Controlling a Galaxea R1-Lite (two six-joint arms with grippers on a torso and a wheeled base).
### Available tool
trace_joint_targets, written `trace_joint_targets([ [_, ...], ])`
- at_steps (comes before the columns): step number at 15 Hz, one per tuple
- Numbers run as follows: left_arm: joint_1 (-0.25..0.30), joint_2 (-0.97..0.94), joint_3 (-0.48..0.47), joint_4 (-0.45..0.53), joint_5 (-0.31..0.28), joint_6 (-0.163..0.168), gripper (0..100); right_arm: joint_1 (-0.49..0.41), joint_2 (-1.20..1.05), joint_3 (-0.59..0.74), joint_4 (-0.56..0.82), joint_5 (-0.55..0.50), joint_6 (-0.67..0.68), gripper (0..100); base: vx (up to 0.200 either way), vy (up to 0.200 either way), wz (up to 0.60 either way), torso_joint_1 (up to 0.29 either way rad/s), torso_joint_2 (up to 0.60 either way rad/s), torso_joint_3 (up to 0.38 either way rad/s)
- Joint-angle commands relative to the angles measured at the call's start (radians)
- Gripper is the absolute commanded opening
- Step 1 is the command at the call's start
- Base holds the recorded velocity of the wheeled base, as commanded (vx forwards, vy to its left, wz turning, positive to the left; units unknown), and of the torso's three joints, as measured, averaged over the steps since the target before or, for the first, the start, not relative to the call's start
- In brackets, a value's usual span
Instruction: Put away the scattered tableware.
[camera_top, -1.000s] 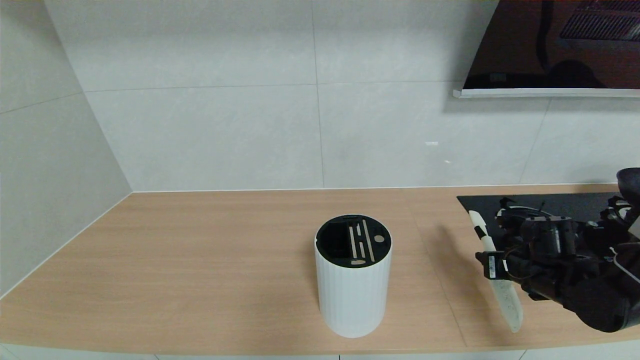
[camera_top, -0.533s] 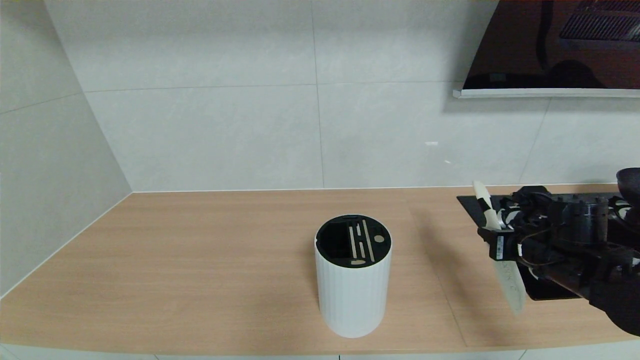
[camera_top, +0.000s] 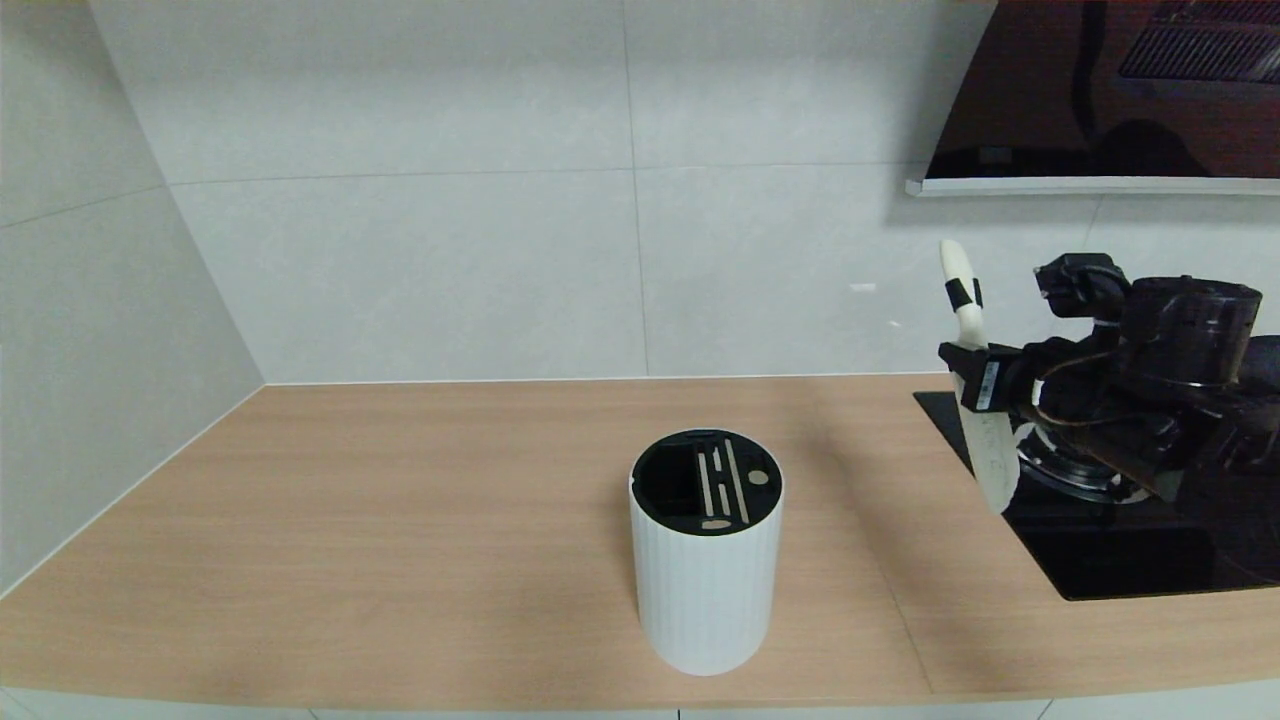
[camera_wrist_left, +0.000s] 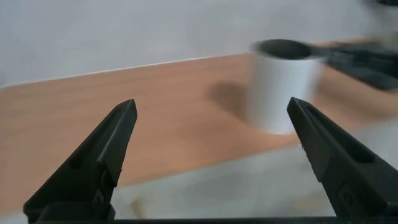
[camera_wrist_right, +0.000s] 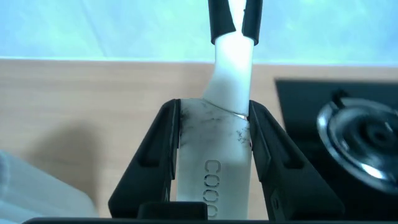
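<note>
A white knife (camera_top: 975, 400) with a cream handle and black bands hangs blade down in the air at the right, above the counter's join with the stove. My right gripper (camera_top: 985, 380) is shut on the knife (camera_wrist_right: 217, 158) where handle meets blade. A white ribbed cylindrical holder (camera_top: 707, 555) with a black slotted top stands on the wooden counter, left of the knife and nearer the front edge. My left gripper (camera_wrist_left: 211, 155) is open and holds nothing, out in front of the counter's edge with the holder (camera_wrist_left: 280, 84) beyond it.
A black cooktop (camera_top: 1120, 540) with a burner (camera_top: 1075, 475) is set into the counter at the right. A dark range hood (camera_top: 1110, 95) hangs above it. A tiled wall closes the back and the left corner. Bare wooden counter (camera_top: 400, 520) stretches left of the holder.
My right gripper has lifted the knife from just above the counter to well above it, and the knife still hangs at a slight slant, blade down.
</note>
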Motion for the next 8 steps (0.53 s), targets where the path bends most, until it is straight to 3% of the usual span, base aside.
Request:
trace_joint_targets([
  [1, 0.000, 0.410, -0.259, 0.004, -0.173, 0.001, 100, 0.055, -0.007, -0.139, 0.098, 0.000, -0.002, 0, 0.000, 0.000, 0.00, 0.000, 0.00, 0.000],
  [4, -0.025, 0.700, -0.415, -0.027, -0.191, 0.002, 100, 0.145, -0.023, -0.153, 0.150, -0.001, 0.001, 0, 0.000, 0.000, 0.00, 0.000, 0.00, 0.000],
  [5, -0.078, 0.823, -0.441, -0.108, -0.188, -0.001, 100, 0.200, -0.028, -0.141, 0.158, -0.003, 0.002, 0, 0.000, 0.000, 0.00, 0.000, 0.00, 0.000],
  [7, -0.132, 0.926, -0.429, -0.215, -0.187, -0.048, 100, 0.268, -0.036, -0.116, 0.158, -0.005, 0.002, 0, 0.000, 0.000, 0.00, 0.000, 0.00, 0.000],
  [8, -0.173, 0.970, -0.423, -0.266, -0.187, -0.111, 100, 0.292, -0.037, -0.115, 0.158, -0.006, 0.002, 0, 0.000, 0.000, 0.00, 0.000, 0.00, 0.000],
])
